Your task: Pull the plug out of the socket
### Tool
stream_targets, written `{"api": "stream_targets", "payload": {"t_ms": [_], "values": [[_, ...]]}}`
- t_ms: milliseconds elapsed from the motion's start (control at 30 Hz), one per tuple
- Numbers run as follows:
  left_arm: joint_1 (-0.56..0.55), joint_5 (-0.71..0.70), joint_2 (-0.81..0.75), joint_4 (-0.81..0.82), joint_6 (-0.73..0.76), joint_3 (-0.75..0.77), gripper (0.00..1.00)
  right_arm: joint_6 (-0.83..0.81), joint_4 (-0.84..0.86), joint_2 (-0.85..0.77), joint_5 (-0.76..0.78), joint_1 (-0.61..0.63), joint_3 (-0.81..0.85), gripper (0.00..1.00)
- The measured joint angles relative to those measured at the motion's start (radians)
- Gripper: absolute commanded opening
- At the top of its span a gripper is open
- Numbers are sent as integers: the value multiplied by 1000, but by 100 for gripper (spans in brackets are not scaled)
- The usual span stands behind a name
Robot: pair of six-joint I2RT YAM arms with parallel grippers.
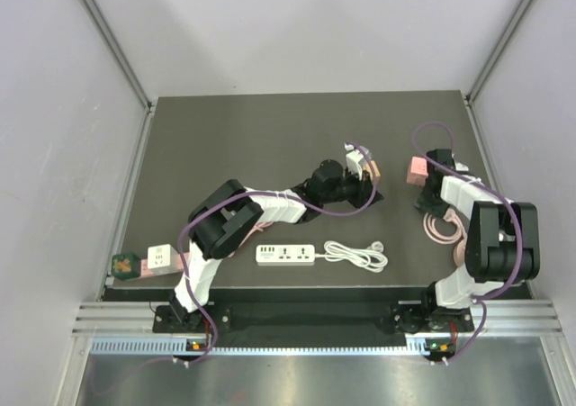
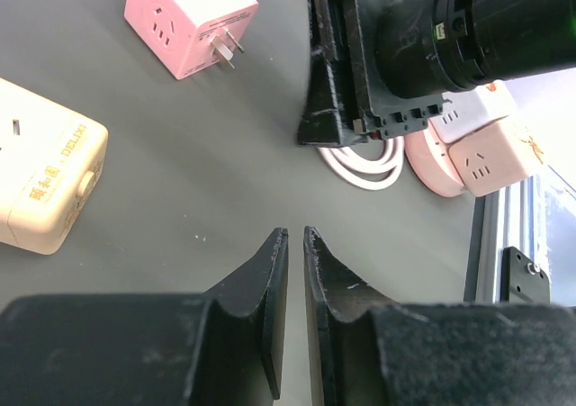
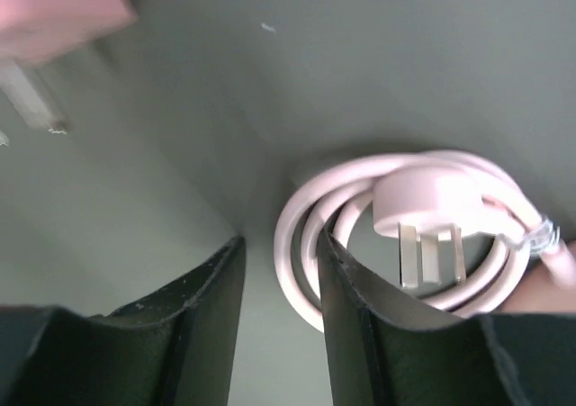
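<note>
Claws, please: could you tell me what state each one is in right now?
Left claw: closed, holding nothing.
Right claw: slightly open, holding nothing.

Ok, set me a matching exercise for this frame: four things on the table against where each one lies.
Things
1. white rectangular power strip
2. pink plastic cube adapter
3. cream plastic cube socket
4. pale pink coiled cable

Places
a. beneath the right jaws
b. centre of the dark table's near edge
c. ahead of the left jaws, towards the right jaws
d. to one side of the left jaws

Pairs: 1-b, 2-c, 3-d, 4-a.
</note>
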Motion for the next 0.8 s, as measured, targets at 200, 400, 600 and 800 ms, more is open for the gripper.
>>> {"api": "stream_targets", "payload": {"t_ms": [200, 400, 600, 800], "values": [[5, 3, 0, 1, 0, -6, 17, 23, 97, -7, -88, 91, -22, 39], [15, 2, -4, 16, -6, -31, 15, 61, 94, -15, -188, 225, -19, 41], [23, 2, -23, 47, -11, -67, 15, 84, -1, -44, -240, 277, -5, 58], [25, 7, -32, 86, -26, -76, 15, 58, -163, -186, -174, 279, 72, 80]]}}
